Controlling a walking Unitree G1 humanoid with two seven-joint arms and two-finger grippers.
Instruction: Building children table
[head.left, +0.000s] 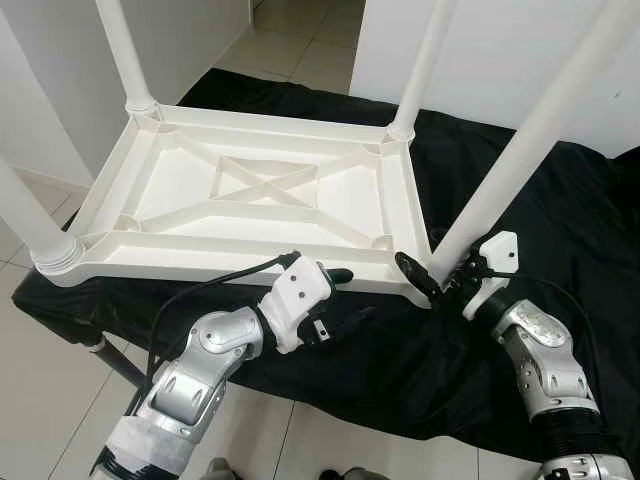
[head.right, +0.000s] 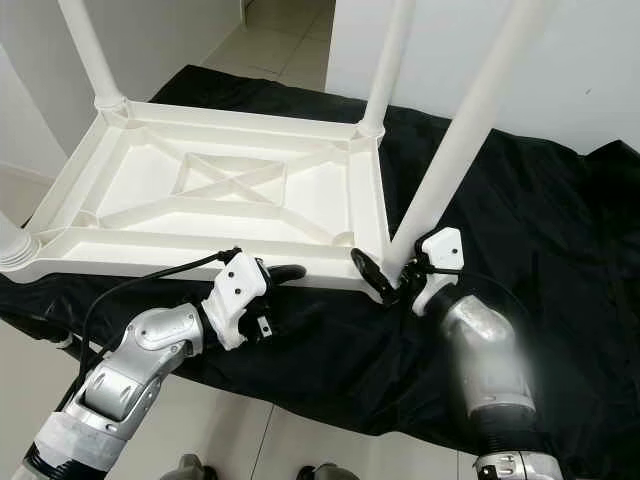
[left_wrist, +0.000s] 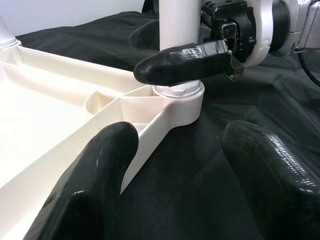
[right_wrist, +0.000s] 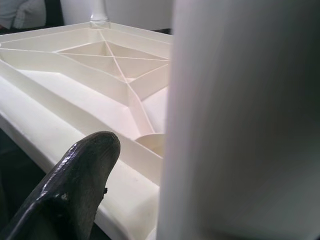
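The white plastic table top (head.left: 240, 262) lies upside down on a black cloth (head.left: 570, 200), its ribbed underside facing up. Four white legs stand in its corners. My right gripper (head.left: 440, 275) is at the base of the near right leg (head.left: 520, 150), with one black finger on each side of it, open around the leg just above the corner socket (left_wrist: 180, 100). My left gripper (head.left: 340, 298) is open at the table's front edge, a little left of that corner. Its two fingers (left_wrist: 95, 185) are spread wide and hold nothing.
The far left leg (head.left: 125, 50), far right leg (head.left: 425, 60) and near left leg (head.left: 25, 220) stand upright and rise out of view. The cloth hangs over the front edge of its support. White walls flank a tiled floor (head.left: 290, 40) beyond.
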